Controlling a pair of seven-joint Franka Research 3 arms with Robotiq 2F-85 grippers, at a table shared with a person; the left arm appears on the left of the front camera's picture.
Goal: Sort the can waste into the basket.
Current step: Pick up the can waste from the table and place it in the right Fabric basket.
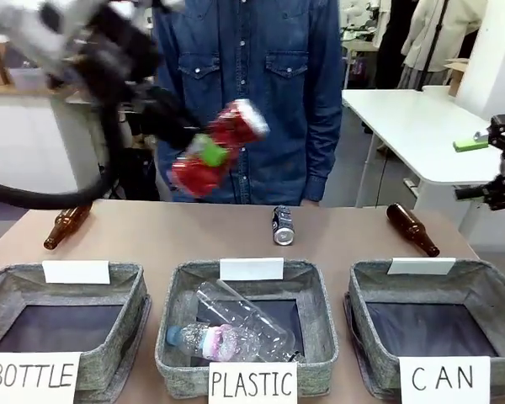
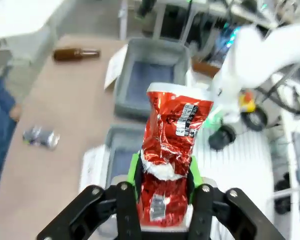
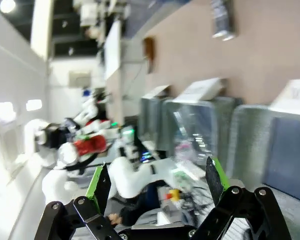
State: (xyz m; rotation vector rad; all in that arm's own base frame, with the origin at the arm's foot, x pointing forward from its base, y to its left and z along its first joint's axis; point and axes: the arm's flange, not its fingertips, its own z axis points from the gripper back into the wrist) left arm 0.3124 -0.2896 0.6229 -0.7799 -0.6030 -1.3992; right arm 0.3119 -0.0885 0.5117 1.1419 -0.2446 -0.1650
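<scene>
A crumpled red can (image 1: 219, 150) with white marks hangs in the air above the table's far left-middle, held between the green pads of my left gripper (image 1: 204, 153). The left wrist view has the same red can (image 2: 169, 150) upright in that shut gripper (image 2: 162, 186). A dark can (image 1: 283, 225) lies on the table beyond the middle basket, and is small in the left wrist view as the dark can (image 2: 40, 136). The grey basket (image 1: 480, 290) signed "CAN" stands at the front right with nothing in it. My right gripper (image 1: 481, 166) hovers open at the right edge, above that basket; its right wrist view has the open gripper (image 3: 155, 182) holding nothing.
The middle basket (image 1: 316, 286) signed "PLASTIC" holds clear bottles. A "BOTTLE" basket (image 1: 130, 282) stands at the front left. Brown glass bottles lie at the far left (image 1: 66, 225) and far right (image 1: 412, 228). A person in a denim shirt (image 1: 252, 76) stands at the far side.
</scene>
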